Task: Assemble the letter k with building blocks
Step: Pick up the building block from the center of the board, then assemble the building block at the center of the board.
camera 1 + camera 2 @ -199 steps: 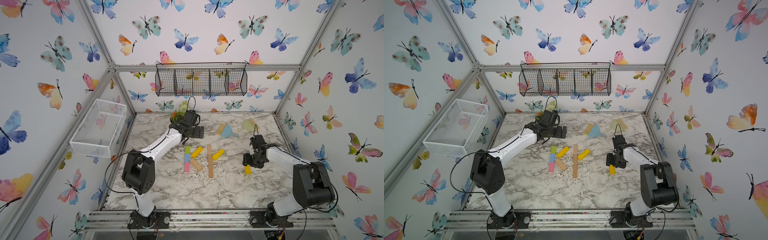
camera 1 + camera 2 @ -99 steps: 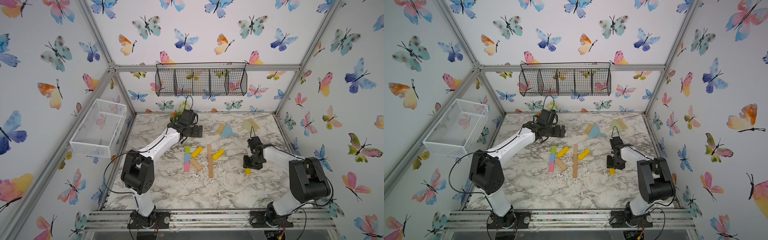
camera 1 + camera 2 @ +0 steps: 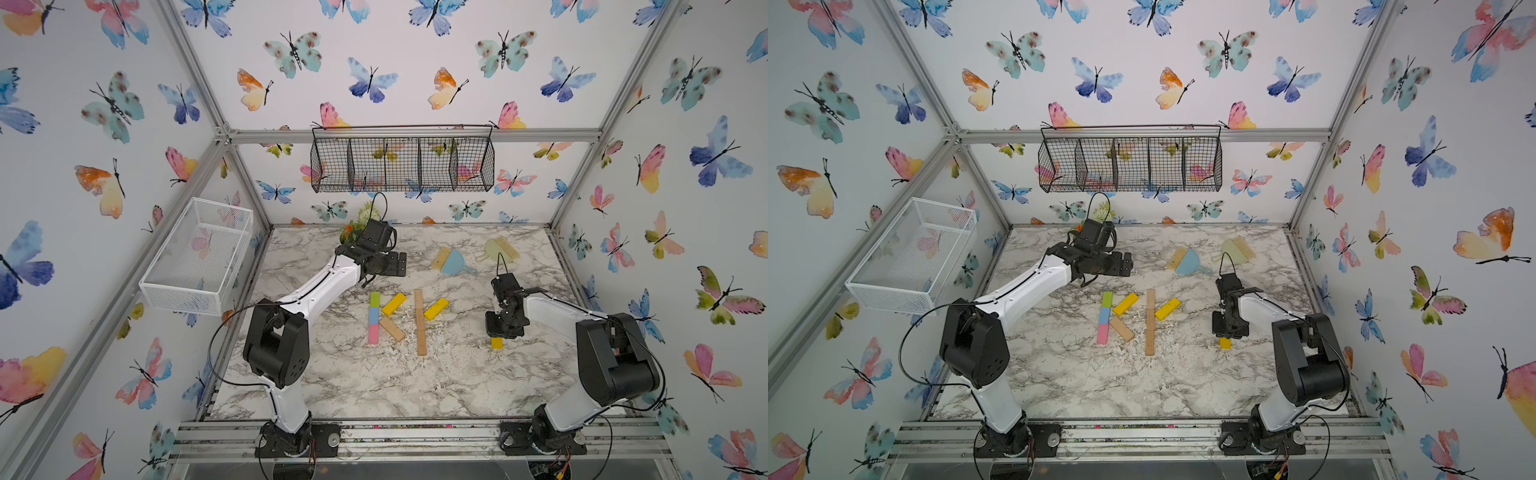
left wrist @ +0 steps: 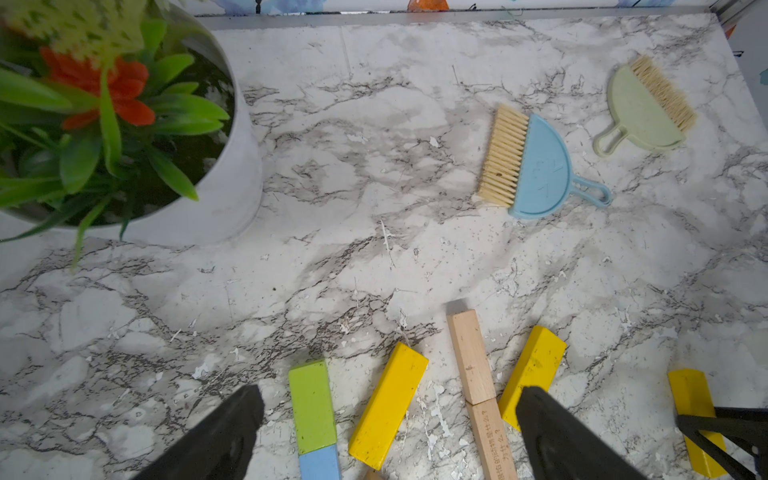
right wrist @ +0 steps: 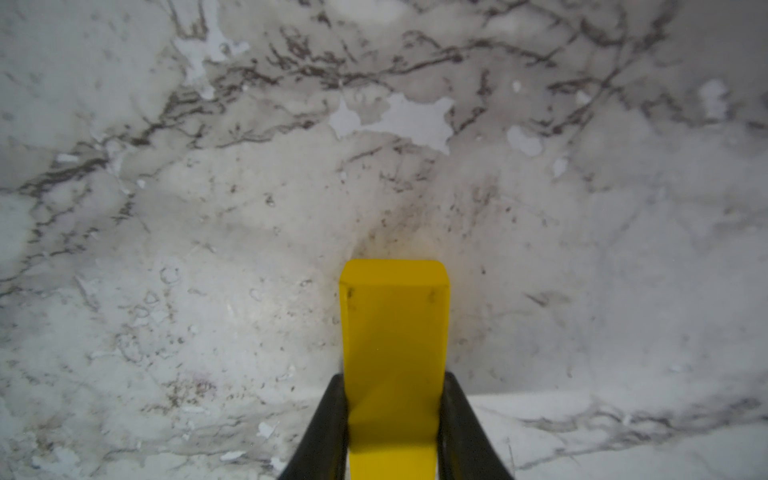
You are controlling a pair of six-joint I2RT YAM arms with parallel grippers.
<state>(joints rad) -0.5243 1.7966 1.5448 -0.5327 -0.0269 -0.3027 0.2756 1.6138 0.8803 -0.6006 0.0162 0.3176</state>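
Right pincer (image 5: 395, 378) has closed onto the yellow block (image 5: 394, 316).

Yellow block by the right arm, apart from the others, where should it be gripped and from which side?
Take the yellow block across its narrow width, clamping the two long side faces, coming from above. It lies flat on the table, so those parallel sides are the reachable pair. The right gripper is shut on it that way, near its middle.
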